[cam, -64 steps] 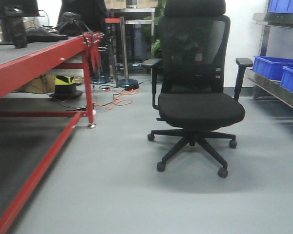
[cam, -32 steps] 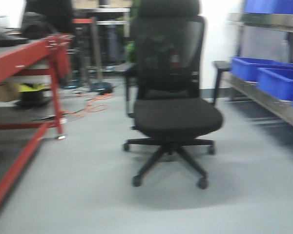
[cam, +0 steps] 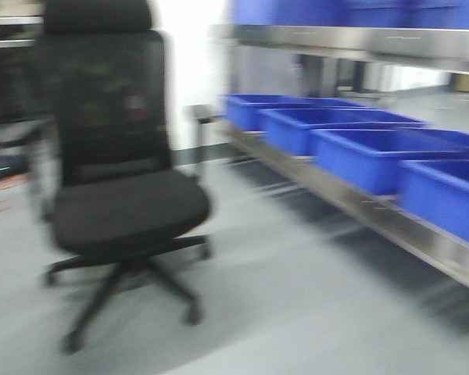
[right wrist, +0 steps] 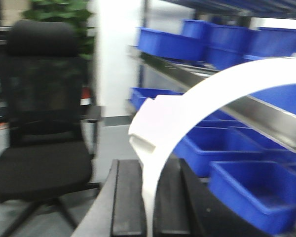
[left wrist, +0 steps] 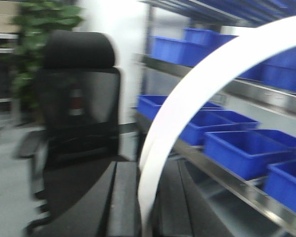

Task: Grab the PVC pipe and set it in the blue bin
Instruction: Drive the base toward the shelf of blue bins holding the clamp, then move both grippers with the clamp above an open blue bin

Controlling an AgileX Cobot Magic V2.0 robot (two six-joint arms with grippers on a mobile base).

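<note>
chair (cam: 125, 211) left, blue bins (cam: 352, 160) right, floor (cam: 297, 312) between

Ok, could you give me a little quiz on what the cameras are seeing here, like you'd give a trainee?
1. True or false: in the front view, the office chair stands to the left of the blue bins.
2. Pick one: the right gripper is shut on A) a white curved PVC pipe, B) a cable, C) nothing.
3. Short answer: what does the left gripper hold?
Key: 1 true; 2 A; 3 a second white curved PVC pipe.
</note>
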